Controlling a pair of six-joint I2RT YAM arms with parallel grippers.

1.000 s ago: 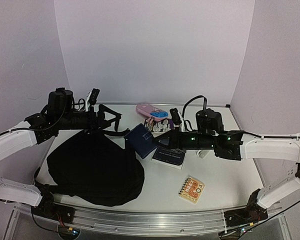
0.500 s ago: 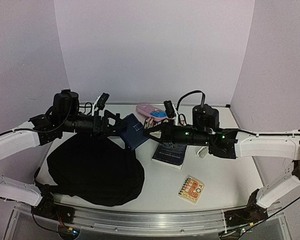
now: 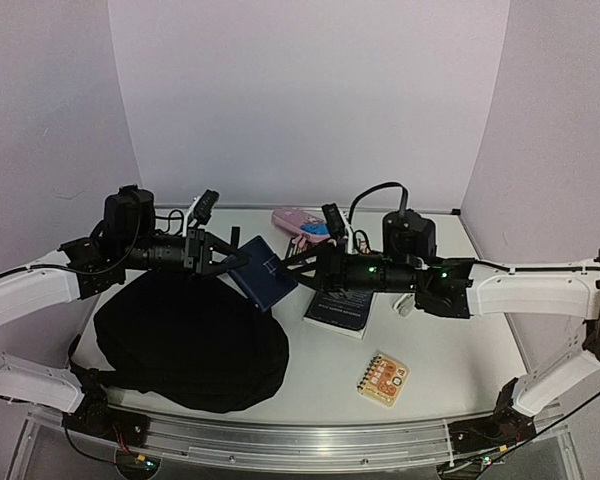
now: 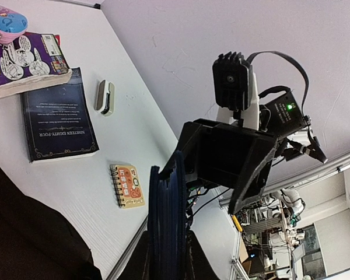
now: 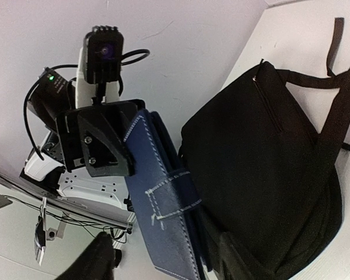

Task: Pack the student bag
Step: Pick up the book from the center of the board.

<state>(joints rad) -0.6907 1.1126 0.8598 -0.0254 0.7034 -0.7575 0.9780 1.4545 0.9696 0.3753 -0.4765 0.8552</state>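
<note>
Student bag [image 3: 185,345]: the black backpack is laid flat on the table [image 3: 450,350], at the near left, below the left arm. A zipper line and a black strap at its far end are seen from the right wrist.
Blue pouch [image 3: 263,272]: it is held up in the air just past the far right edge of the bag, between the two grippers, tilted on edge. White stitching is shown on its cover.
Left gripper [image 3: 223,262]: it is closed narrowly on the pouch's left edge; the pouch is seen edge-on, pinched between the fingers [image 4: 192,265].
Right gripper [image 3: 292,262]: its fingers are spread apart on either side of the pouch, and no grip is seen.
Dark book [image 3: 338,308]: it is laid flat right of the bag, under the right arm.
Spiral notepad [image 3: 384,378]: it is placed nearer the front edge, apart from the book.
Pink pencil case [image 3: 302,222]: it is set at the far side, behind the grippers.
</note>
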